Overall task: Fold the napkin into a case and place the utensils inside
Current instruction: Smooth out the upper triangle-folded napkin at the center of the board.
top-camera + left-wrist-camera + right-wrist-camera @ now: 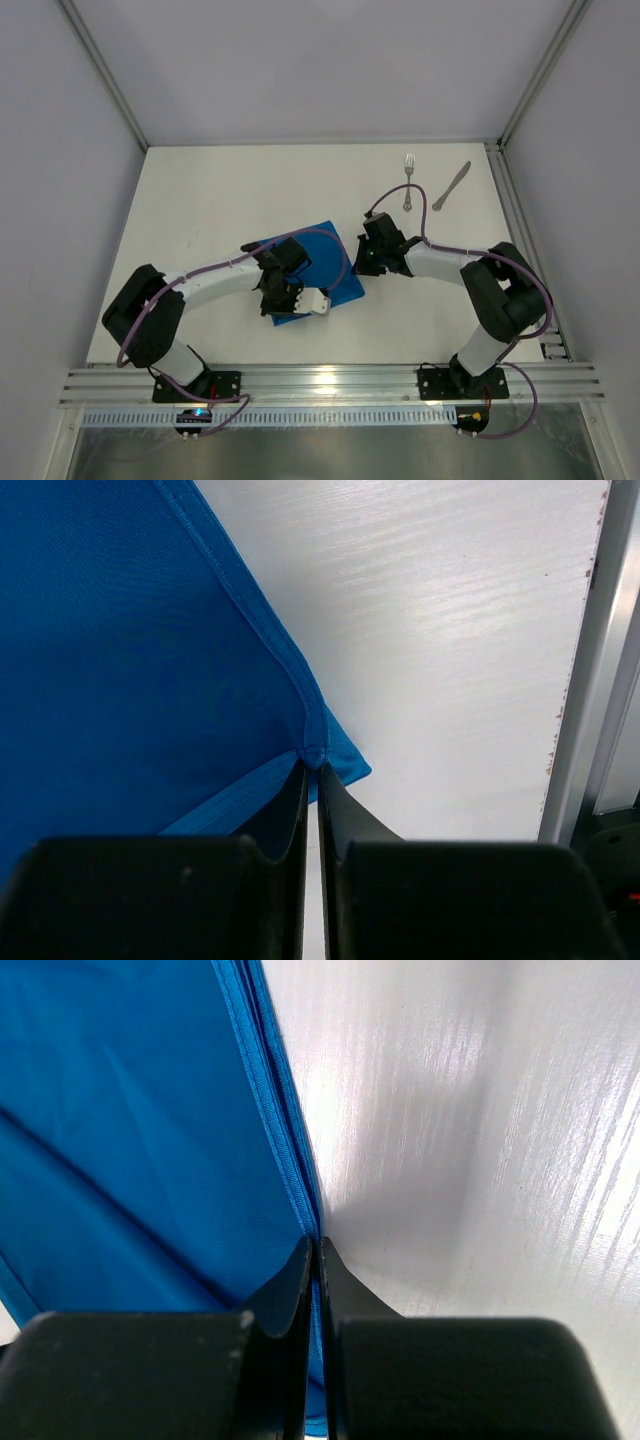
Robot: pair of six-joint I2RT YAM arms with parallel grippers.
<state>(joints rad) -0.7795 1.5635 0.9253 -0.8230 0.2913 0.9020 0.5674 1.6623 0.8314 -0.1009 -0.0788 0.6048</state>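
Item: napkin (335, 262), bright blue cloth, lying flat near the middle of the table (200, 220), somewhat toward its near edge; not yet a narrow case. Accessories: fork (408, 180) and knife (452, 186), side by side close to the far right corner, well apart from the cloth and untouched. Left gripper (312, 764): jaws pressed together, pinching the very tip of a napkin corner at its stitched hem, on the side toward the near edge rail. Right gripper (315, 1246): jaws likewise pressed together, nipping the hem along the napkin's right edge. Hazards, as judged: both holds take only a sliver of slippery cloth, so a quick lift could pull a hem free; unequal travel of the two arms would skew the fold; dragging rather than lifting could bunch the cloth on the table.
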